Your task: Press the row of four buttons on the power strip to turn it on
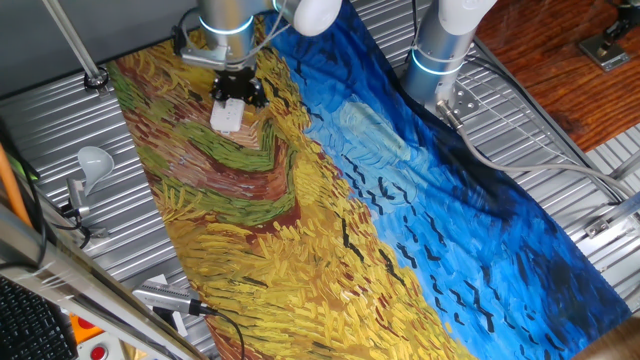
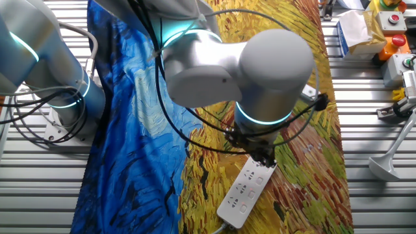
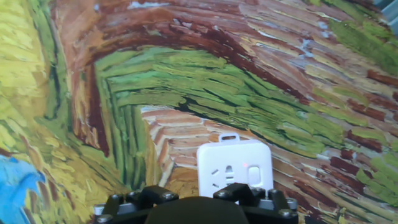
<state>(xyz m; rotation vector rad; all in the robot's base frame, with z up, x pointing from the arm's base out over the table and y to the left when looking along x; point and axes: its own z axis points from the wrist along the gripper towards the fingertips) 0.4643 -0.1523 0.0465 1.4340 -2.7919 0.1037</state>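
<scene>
Power strip (image 2: 246, 188) lies flat on the painted cloth (image 2: 299, 78) covering the counter, directly beneath the gripper (image 2: 263, 156); rigid, light plastic, likely to skid; press straight down on each button; gripper opening cannot be told.

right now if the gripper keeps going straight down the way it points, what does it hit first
Most likely the power strip: the gripper hangs right over its near end, pointing down at its top face. How much gap remains is unclear.

No text, brand, number or sign can be read anywhere; the power strip (image 2: 244, 189) bears only outlet holes and unmarked switches.
</scene>
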